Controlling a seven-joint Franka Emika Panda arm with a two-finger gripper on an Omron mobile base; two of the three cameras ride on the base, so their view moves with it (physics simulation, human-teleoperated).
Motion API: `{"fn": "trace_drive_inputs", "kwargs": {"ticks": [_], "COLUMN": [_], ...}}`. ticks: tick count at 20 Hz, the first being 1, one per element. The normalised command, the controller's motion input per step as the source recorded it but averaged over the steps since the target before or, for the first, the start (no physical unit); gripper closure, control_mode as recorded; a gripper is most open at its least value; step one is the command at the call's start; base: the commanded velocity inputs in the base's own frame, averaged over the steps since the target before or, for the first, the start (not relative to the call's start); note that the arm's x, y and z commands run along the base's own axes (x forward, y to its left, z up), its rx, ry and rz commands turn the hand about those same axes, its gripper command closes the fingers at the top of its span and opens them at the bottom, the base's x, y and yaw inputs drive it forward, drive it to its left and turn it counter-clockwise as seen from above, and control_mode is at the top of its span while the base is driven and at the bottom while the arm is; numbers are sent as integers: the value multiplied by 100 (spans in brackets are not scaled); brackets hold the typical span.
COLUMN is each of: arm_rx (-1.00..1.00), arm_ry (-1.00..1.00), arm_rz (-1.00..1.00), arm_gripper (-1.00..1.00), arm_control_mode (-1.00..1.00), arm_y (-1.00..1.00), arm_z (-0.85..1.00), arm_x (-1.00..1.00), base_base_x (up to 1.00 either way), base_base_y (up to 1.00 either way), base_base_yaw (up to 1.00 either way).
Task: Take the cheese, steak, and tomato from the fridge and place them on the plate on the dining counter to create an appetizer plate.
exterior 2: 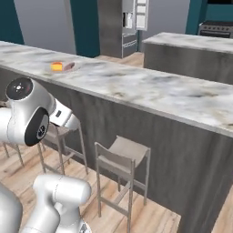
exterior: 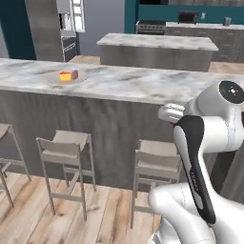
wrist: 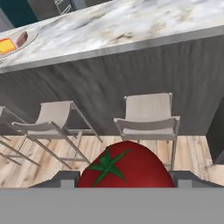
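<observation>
Tomato [wrist: 126, 165] clamped between the closed fingers of the gripper [wrist: 127, 177], below and short of the counter [exterior: 143, 81]; cheese [exterior: 65, 76] and steak [exterior: 75, 74] already lie on the plate [exterior: 53, 79], so lift above the edge and set it beside them.

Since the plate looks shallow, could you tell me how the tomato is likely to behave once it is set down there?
The tomato is a glossy ball, so it may roll once freed. The plate looks nearly flat, so expect little restraint. Cheese and steak already there might stop it.
</observation>
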Motion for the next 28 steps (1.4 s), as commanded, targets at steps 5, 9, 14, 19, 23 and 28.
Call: {"fn": "trace_drive_inputs", "kwargs": {"ticks": [5, 9, 14, 19, 23, 28], "arm_rx": [0, 0, 0, 0, 0, 0], "arm_ry": [0, 0, 0, 0, 0, 0], "arm_rz": [0, 0, 0, 0, 0, 0], "arm_gripper": [100, 100, 100, 100, 100, 100], "arm_control_mode": [100, 100, 100, 100, 100, 100], "arm_y": [0, 0, 0, 0, 0, 0], "arm_z": [0, 0, 0, 0, 0, 0], "arm_x": [0, 0, 0, 0, 0, 0], "base_base_x": [13, 16, 23, 17, 25, 30], "base_base_y": [100, 100, 100, 98, 32, 0], "base_base_yaw": [-21, -22, -22, -27, -33, -22]}}
